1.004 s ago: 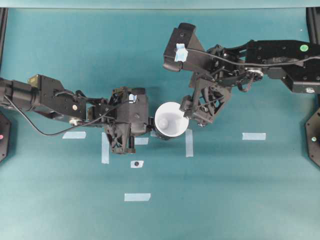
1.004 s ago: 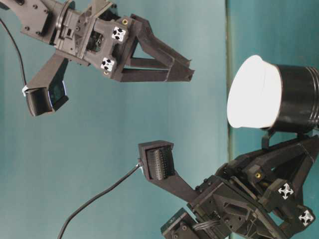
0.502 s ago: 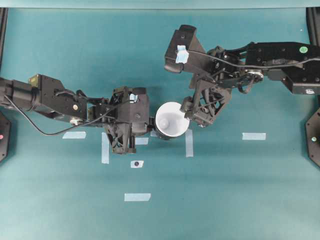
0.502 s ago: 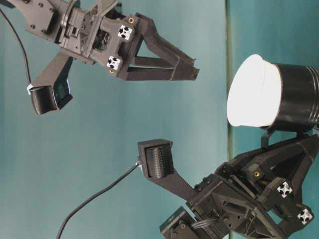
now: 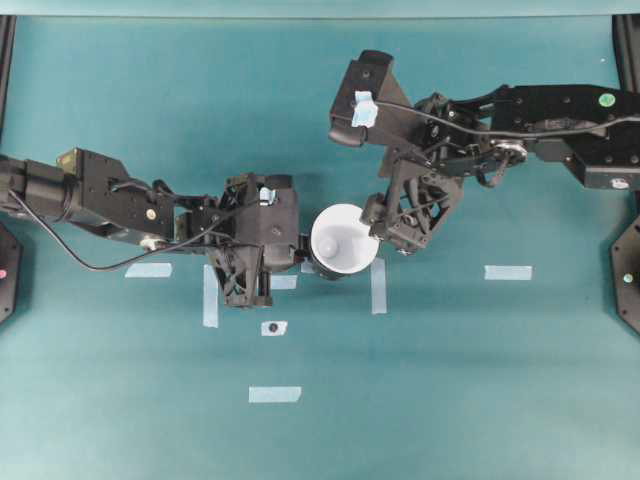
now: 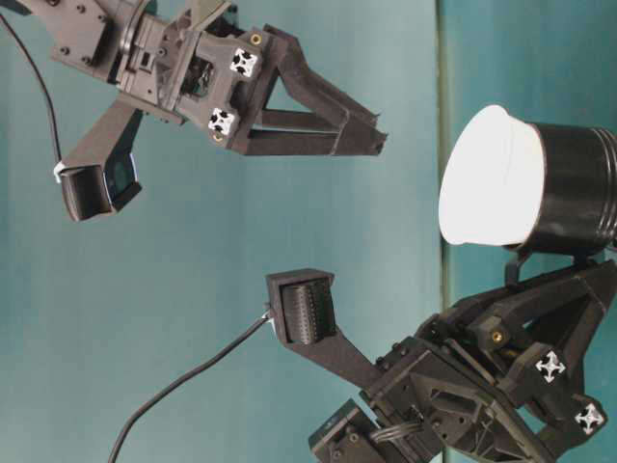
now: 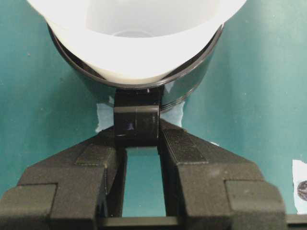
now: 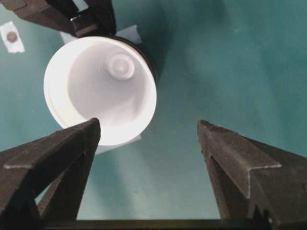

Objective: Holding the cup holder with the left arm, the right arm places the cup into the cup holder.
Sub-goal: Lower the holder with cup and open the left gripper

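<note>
White cup [image 5: 343, 240] is seated in black cup holder [image 6: 576, 189]; holder handle [image 7: 137, 120] is clamped by left gripper [image 7: 142, 143]. Right gripper [image 8: 148, 132] is spread wide, empty, just clear of the rim.

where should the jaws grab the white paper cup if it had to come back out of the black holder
Probably at the white tapered paper cup's flared rim, coming from above: only that upper part stands proud of the glossy black ring holder, and the left gripper occupies the handle side.

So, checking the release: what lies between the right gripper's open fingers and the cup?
Nothing. In the right wrist view, the left fingertip overlaps the cup's rim, and only bare teal table shows between the right finger and the cup, seated in the cup holder.
</note>
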Controlling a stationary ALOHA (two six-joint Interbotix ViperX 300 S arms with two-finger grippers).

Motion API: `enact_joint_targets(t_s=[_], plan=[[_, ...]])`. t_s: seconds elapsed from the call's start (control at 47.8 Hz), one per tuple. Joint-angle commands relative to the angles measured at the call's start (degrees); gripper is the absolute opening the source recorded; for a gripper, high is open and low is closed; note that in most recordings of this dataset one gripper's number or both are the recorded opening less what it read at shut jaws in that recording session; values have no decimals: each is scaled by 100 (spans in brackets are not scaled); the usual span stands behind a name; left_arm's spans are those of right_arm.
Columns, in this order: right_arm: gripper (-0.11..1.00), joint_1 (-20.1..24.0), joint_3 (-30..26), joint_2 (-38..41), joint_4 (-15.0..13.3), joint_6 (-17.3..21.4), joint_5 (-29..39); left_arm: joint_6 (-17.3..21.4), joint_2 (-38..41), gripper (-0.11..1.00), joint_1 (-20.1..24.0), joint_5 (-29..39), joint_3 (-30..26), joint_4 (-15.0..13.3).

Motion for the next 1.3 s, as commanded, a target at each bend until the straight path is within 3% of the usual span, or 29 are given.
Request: enact_joint_targets(t_s=[0.0, 0.063, 0.188, 0.293, 1.275], plan=[[88, 18, -53, -343, 9, 53, -35, -9, -88, 27, -9, -18, -132, 9], [88, 18, -53, -343, 9, 53, -26, -18, -88, 38, -9, 18, -132, 9], [88, 18, -26, -325, 35, 53, -26, -18, -97, 70, -9, 53, -149, 9], [88, 18, 0, -325, 79, 53, -26, 0, -114, 85, -9, 62, -158, 9], [88, 18, 26, -360, 123, 35, -9, -9, -879, 86, 35, 940, 62, 9]])
